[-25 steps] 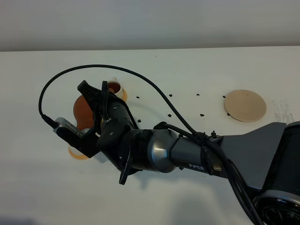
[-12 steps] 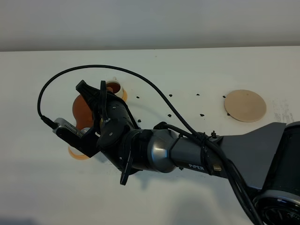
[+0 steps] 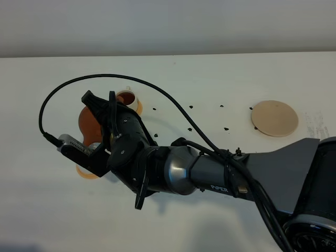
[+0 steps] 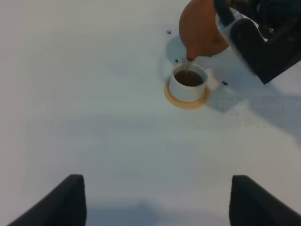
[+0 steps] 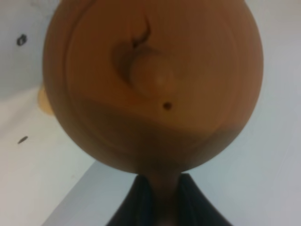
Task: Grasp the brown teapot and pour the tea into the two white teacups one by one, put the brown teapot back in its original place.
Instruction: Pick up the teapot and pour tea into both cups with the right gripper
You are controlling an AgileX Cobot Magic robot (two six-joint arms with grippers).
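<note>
White table (image 3: 220, 73), tilted teapot (image 4: 200, 28) pouring, teacup (image 4: 187, 84) holding tea

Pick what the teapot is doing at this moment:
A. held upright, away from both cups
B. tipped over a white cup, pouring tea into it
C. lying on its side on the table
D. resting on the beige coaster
B: in the left wrist view the brown teapot, held by the right gripper, tilts spout-down over a white teacup that already holds dark tea, while the beige coaster sits bare.

I'm looking at a bare test bench, lab-like: a plain white table (image 3: 220, 79) against a blank pale wall (image 3: 168, 26), with the cabled robot arm (image 3: 210, 176) and a few tea things.
</note>
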